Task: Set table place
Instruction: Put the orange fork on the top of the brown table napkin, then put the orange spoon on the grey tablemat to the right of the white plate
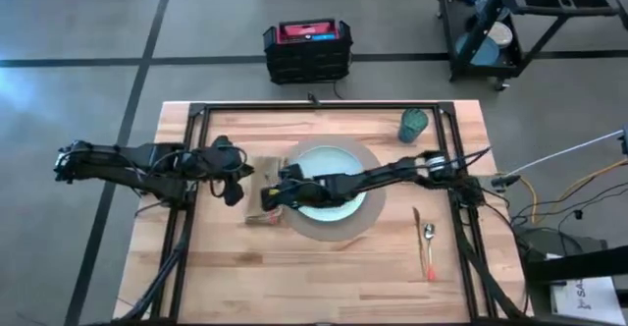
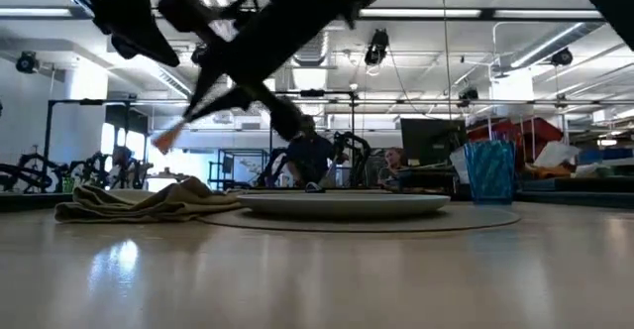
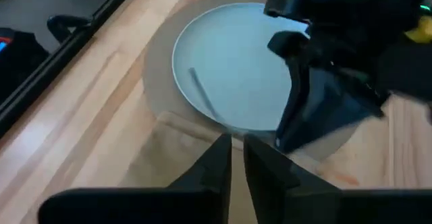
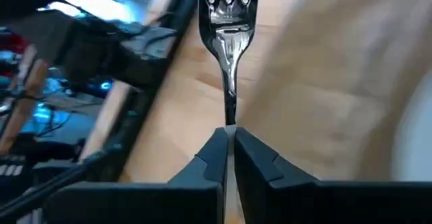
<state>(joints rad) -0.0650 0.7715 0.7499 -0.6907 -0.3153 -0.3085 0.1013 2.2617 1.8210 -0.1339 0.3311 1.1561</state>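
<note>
On the near right of the surface (image 1: 245, 277) lie a knife (image 1: 417, 226) and spoon (image 1: 429, 240). Mid-surface, the right gripper (image 4: 229, 142) holds a fork (image 4: 228, 42) over the napkin (image 1: 265, 200) beside the plate (image 1: 339, 164) (stiff, slick steel; grip the neck firmly). Left gripper (image 3: 236, 158) nearby, fingers nearly together, holding nothing. Cup (image 1: 413, 125) stands far right.

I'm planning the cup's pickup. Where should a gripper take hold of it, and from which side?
Likely the rim of the teal cup, from straight above, one finger inside: it stands upright, open-topped, apart from the mat.
</note>
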